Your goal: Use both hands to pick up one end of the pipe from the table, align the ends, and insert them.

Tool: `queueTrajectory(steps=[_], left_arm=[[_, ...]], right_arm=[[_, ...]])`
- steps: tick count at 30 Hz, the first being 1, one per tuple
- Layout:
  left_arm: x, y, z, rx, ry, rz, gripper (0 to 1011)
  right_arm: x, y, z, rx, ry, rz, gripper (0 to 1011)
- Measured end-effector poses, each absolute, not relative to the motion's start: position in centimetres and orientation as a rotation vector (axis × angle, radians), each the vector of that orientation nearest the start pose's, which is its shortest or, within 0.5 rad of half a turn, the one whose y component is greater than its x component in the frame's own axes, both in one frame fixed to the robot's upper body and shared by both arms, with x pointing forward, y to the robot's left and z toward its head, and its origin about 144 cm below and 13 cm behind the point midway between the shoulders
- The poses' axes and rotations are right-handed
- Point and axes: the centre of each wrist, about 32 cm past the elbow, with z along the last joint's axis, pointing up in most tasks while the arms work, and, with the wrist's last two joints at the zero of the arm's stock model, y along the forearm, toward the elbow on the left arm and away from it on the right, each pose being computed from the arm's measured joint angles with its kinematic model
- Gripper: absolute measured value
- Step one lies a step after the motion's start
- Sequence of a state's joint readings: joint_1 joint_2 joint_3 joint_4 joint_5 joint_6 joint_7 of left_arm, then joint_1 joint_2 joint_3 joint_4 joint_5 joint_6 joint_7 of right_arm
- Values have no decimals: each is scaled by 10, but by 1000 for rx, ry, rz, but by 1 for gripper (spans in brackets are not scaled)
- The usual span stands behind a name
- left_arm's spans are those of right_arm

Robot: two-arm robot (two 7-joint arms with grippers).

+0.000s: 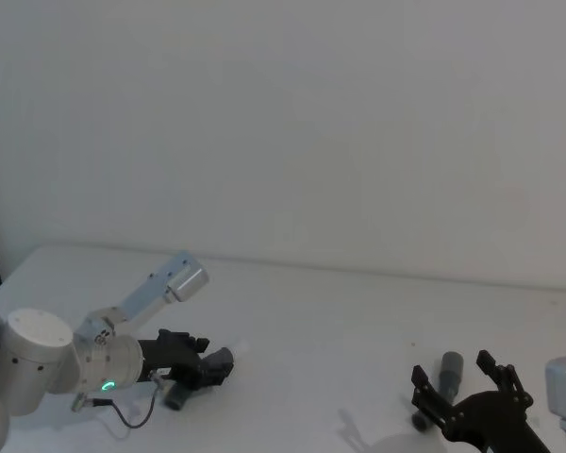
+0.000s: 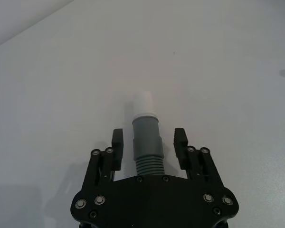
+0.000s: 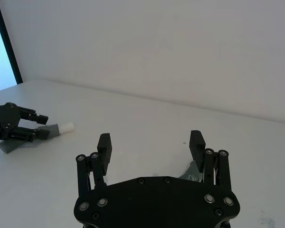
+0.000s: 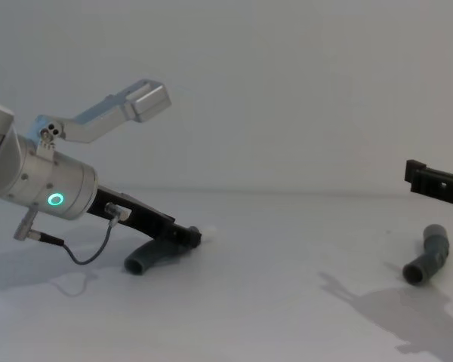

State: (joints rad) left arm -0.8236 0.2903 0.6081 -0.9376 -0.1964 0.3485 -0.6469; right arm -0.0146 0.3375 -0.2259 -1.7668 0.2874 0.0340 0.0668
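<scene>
The white-tipped pipe piece (image 2: 146, 137) lies on the table (image 1: 311, 321) at the left, its white plug end (image 2: 144, 102) pointing away from my left gripper (image 2: 148, 145). That gripper is open and straddles the grey collar, with a small gap on each side. In the chest view the left gripper (image 4: 189, 235) is down at the table over the bent ribbed piece (image 4: 147, 256). The other pipe piece (image 4: 429, 258) lies at the right. My right gripper (image 1: 450, 367) is open and hovers above it; its fingers (image 3: 196, 142) are empty, and the piece (image 3: 189, 172) peeks out beneath.
A white wall rises behind the table's far edge. A dark vertical frame (image 3: 7, 42) stands at the far left. Bare table surface (image 4: 287, 271) separates the two pipe pieces.
</scene>
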Motion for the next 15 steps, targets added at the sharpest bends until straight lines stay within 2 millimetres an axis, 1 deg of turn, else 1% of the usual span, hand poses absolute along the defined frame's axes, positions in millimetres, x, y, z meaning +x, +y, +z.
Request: queueTrajectory(steps=[5, 6, 7, 8, 9, 13, 15], left_arm=[[649, 225, 1250, 542, 43, 708, 473], [649, 225, 1250, 542, 43, 708, 473], [649, 225, 1250, 541, 43, 708, 422], [649, 225, 1250, 541, 43, 707, 400], [649, 225, 1250, 541, 43, 707, 339], [649, 224, 1250, 539, 43, 707, 270], [649, 224, 1250, 539, 43, 707, 260]], right_arm=[[443, -237, 1189, 26, -75, -1229, 1001], [443, -237, 1189, 26, -75, -1229, 1001], [443, -237, 1189, 26, -75, -1229, 1001], [443, -237, 1189, 26, -75, -1229, 1001], [443, -237, 1189, 26, -75, -1229, 1001], [443, -237, 1189, 26, -75, -1229, 1001], [443, -237, 1189, 26, -75, -1229, 1000]])
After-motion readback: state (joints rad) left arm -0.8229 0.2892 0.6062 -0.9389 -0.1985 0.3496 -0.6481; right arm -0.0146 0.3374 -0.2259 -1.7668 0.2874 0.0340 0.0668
